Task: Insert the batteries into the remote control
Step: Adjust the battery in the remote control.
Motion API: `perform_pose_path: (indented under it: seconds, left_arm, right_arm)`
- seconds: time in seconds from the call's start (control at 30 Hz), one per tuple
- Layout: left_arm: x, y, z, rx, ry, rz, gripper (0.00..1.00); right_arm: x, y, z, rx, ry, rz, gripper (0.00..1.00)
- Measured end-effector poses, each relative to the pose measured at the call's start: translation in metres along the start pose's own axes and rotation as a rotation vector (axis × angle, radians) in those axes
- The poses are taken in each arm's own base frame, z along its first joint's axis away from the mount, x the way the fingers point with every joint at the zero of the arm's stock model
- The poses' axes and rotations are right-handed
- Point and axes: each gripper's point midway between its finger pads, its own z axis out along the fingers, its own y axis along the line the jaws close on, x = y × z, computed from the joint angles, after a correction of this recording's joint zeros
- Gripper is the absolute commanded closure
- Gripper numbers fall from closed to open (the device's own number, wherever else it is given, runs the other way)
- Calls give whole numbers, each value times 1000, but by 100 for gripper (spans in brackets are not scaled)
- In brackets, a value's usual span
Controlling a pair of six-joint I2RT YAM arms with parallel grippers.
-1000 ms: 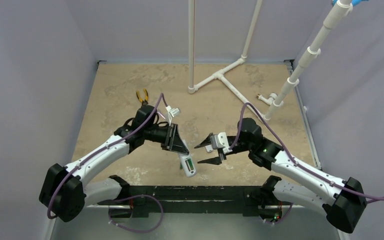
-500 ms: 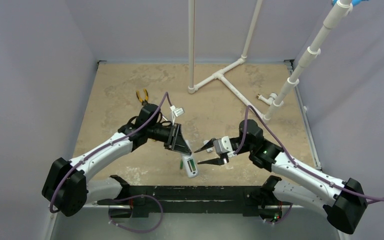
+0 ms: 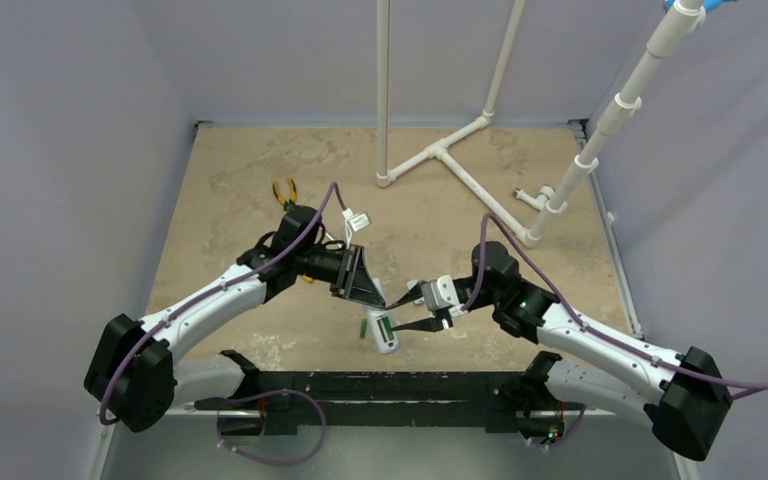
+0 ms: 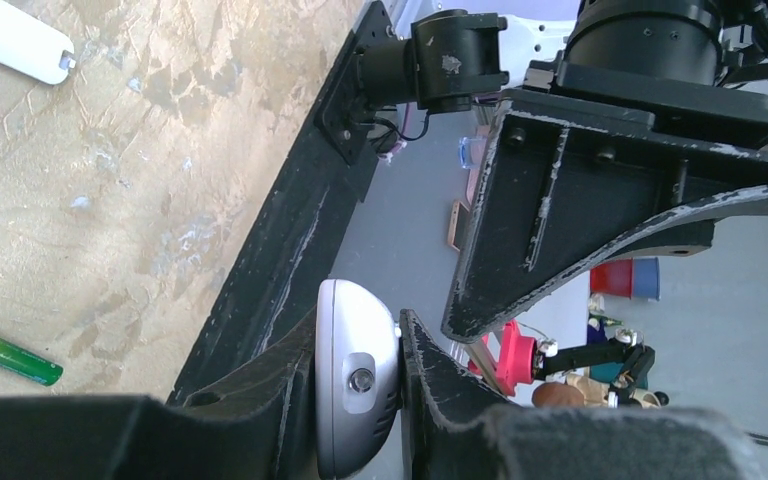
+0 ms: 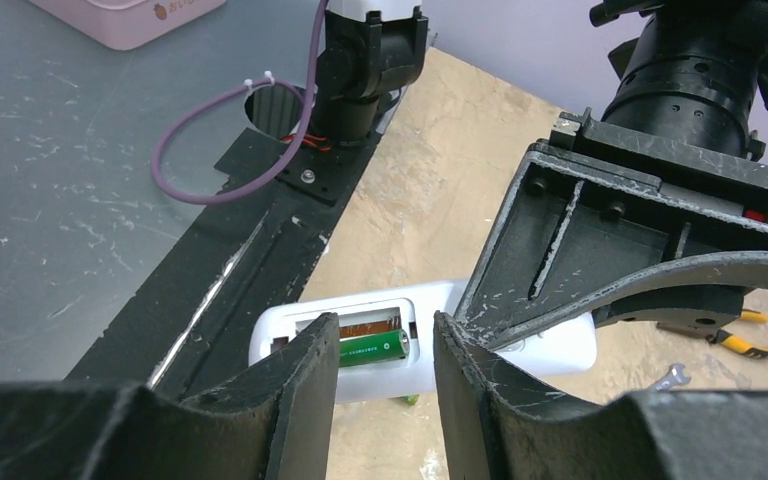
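Right fingers (image 5: 298,392) astride battery (image 5: 370,348) — inside remote control (image 5: 552,356)

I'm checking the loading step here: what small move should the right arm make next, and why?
Probably ease the right pincer down to press the green battery home: it lies between the parted fingers in the open bay of the remote control, which the left pincer clamps. A second battery lies on the table.

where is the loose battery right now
In the left wrist view the loose battery lies on the table at lower left, near the black base rail.
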Motion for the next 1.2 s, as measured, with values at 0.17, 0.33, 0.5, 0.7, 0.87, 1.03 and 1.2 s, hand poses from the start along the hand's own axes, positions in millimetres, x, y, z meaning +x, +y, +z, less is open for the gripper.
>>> perform_pose_path:
  seconds: [0.17,0.33,0.5,0.7,0.87,1.03,1.2]
  left_arm:
    - [-1,-2,0,8,-4,2,100]
    - [-2,-3,1,13,-5,1,100]
    - [-2,-4,1,14,-6,1,100]
    - [-2,-4,1,14,-6,-3,100]
    - [-2,-4,1,14,-6,-3,100]
    - [-2,-4,1,14,-5,-3,100]
    - [-2,-4,1,15,-5,-3,100]
  right_arm:
    - [2,0,4,0,4,-1,67]
    - [4,2,5,-6,6,4,72]
    - [5,2,6,-8,9,4,73]
    - [7,2,6,-7,15,5,73]
    - [7,2,7,-6,17,5,74]
    - [8,2,7,-2,22,8,76]
    - [9,2,7,0,24,9,77]
